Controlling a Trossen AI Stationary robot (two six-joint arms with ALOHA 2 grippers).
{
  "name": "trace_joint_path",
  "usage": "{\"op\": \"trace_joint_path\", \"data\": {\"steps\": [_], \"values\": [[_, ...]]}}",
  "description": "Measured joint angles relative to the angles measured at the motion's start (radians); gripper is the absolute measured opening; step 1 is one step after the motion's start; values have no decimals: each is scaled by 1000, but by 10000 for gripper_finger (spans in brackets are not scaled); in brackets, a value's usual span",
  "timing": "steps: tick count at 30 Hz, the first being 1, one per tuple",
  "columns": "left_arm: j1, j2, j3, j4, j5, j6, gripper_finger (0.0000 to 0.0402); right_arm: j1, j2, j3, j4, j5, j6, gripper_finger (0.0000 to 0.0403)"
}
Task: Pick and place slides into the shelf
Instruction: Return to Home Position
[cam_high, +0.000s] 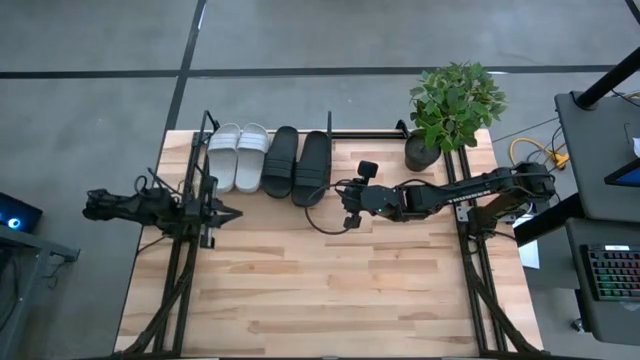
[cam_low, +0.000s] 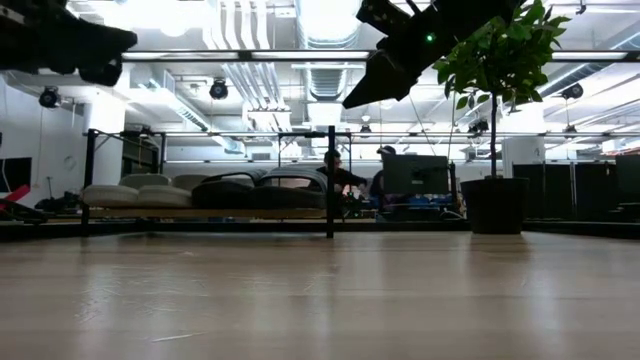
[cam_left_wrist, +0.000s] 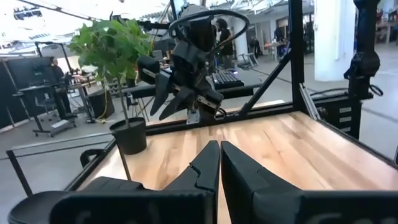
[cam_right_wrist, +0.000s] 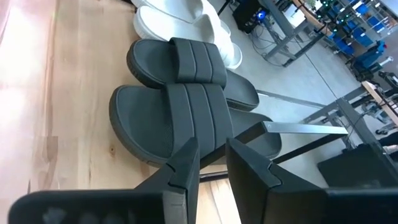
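Four slides sit in the shelf (cam_high: 365, 133) at 11 o'clock on the worktop (cam_high: 330, 290): the light grey-white pair (cam_high: 237, 156) on the 9 o'clock side and the matte black pair (cam_high: 298, 163) just beside it toward 3 o'clock, all in one row. Nothing of the task seems left on the bare wood, so the job now looks like a clean retreat. The right pincer (cam_high: 347, 205) hangs near the worktop's middle, just off the black pair at its 4 o'clock, above the wood, its fingers apart and holding nothing. The left pincer (cam_high: 225, 212) rests at the 9 o'clock edge with its fingers together and empty, apparently parked already. To finish well, the right arm should probably rise first, then fold back toward 3 o'clock, so that no finger clips the nearest black slide or the shelf's thin rods. On the way it should keep clear of the potted plant (cam_high: 455, 100) at 1 o'clock, which stands near its likely path.
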Motion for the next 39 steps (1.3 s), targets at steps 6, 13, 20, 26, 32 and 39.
{"op": "trace_joint_path", "data": {"steps": [6, 13, 20, 26, 32, 39], "values": [[0, 0, -70, 69, -4, -16, 0, 0, 0, -2, -2, 4, 0, 70], [0, -1, -139, 127, -22, -41, 0, 0, 0, -3, -1, 6, 0, 74], [0, -1, -167, 159, -29, -63, 0, 0, -24, -27, 36, -53, 15, 63], [0, 0, -162, 184, -37, -16, 0, -1, -202, -196, 225, -165, 58, 53], [0, 0, -163, 184, -71, -15, 0, -62, -372, -469, 622, -616, 104, 52], [2, 2, -163, 184, -82, -10, 0, -136, -311, -564, 754, -622, 184, 52]]}}
